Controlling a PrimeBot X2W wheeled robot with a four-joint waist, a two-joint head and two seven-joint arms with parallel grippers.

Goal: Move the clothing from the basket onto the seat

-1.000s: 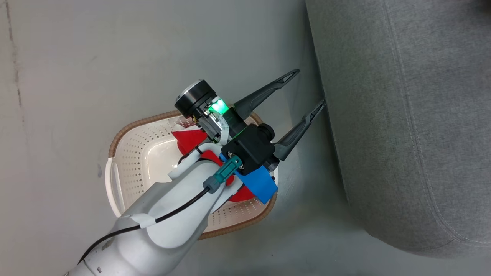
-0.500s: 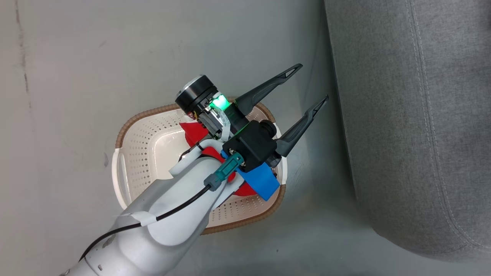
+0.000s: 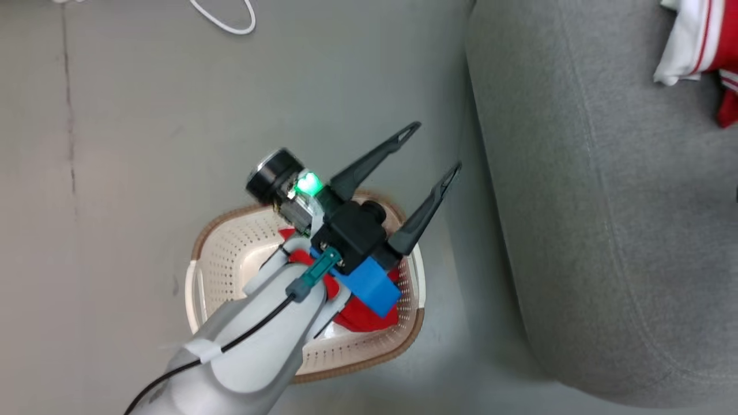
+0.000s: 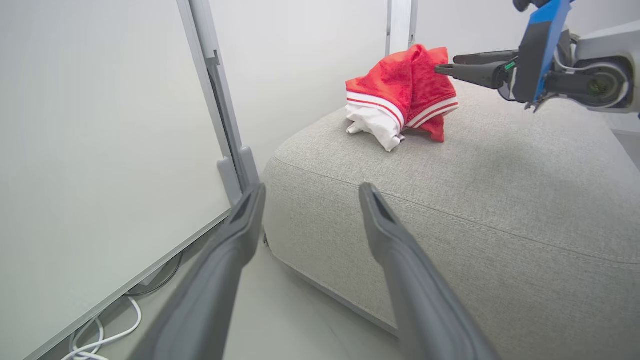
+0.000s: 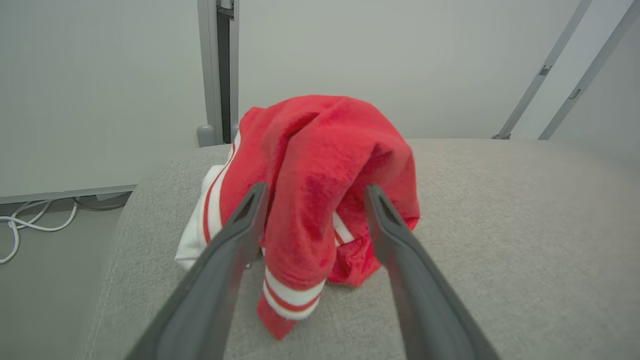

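A cream basket [image 3: 228, 259] with a brown rim stands on the floor beside the grey seat [image 3: 605, 230]. Red clothing [image 3: 360, 317] lies inside it, mostly hidden under my left arm. Above the basket's far edge my left gripper [image 3: 432, 148] is open and empty, its fingers [image 4: 250, 220] aimed at the seat's corner [image 4: 500, 190]. Another red garment with white trim [image 3: 692, 46] is heaped on the seat [image 5: 500, 225]. My right gripper [image 5: 315, 187] is open with this garment [image 5: 320, 175] between its fingers. In the left wrist view the right gripper [image 4: 445, 64] reaches the heap [image 4: 400, 85] from the right.
White panel walls with a grey metal post [image 4: 220, 110] stand behind the seat. A white cable [image 3: 225, 20] lies on the grey floor by the wall, also seen as loops [image 5: 30, 220] in the right wrist view.
The head camera has moved, shifting the whole picture, and the garment on the seat now shows at the top right. My left gripper stays open over the basket.
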